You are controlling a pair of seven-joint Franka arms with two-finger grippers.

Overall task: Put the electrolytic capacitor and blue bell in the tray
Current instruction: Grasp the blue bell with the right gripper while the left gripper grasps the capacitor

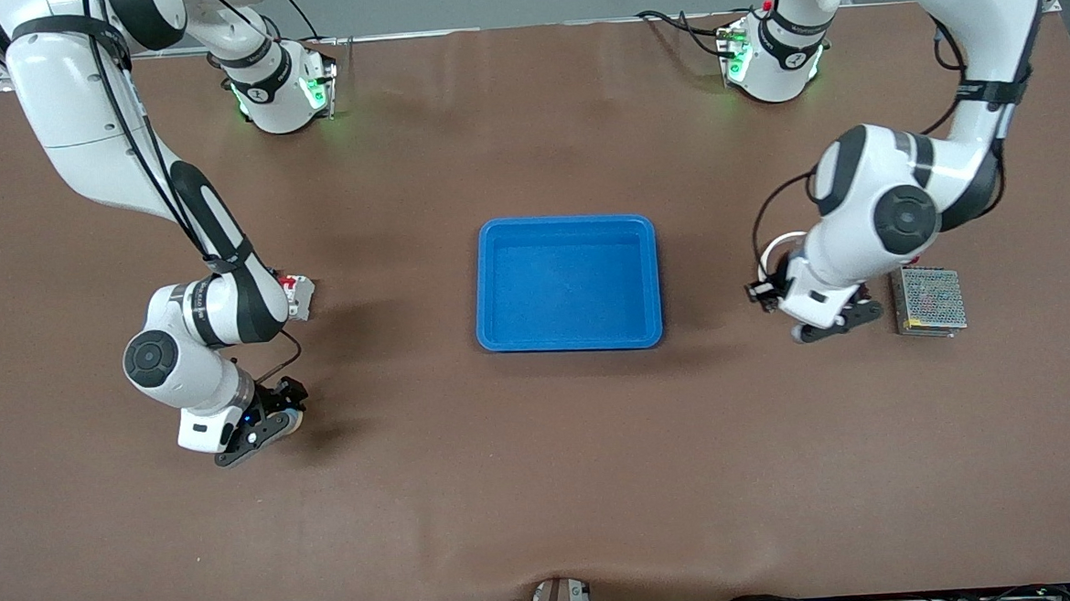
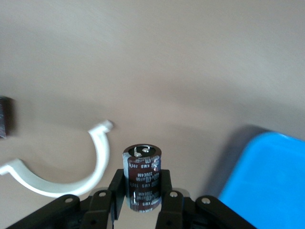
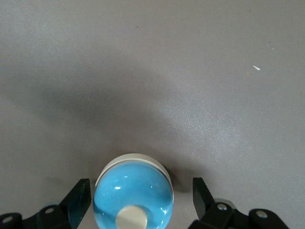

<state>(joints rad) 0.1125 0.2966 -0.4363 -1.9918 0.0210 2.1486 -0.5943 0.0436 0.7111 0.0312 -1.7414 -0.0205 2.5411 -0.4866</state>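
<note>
Low at the front view's left edge, the right gripper (image 1: 272,429) straddles the bell (image 3: 133,195), jaws spread and not touching it. Mid-frame lies the tray (image 1: 565,226). At right, the left gripper (image 1: 831,322) pinches the capacitor (image 2: 142,177) beside a white clip (image 2: 71,167) and a mesh box (image 1: 930,300).

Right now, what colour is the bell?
The bell is shiny light blue with a cream button and base, best seen in the right wrist view.
</note>
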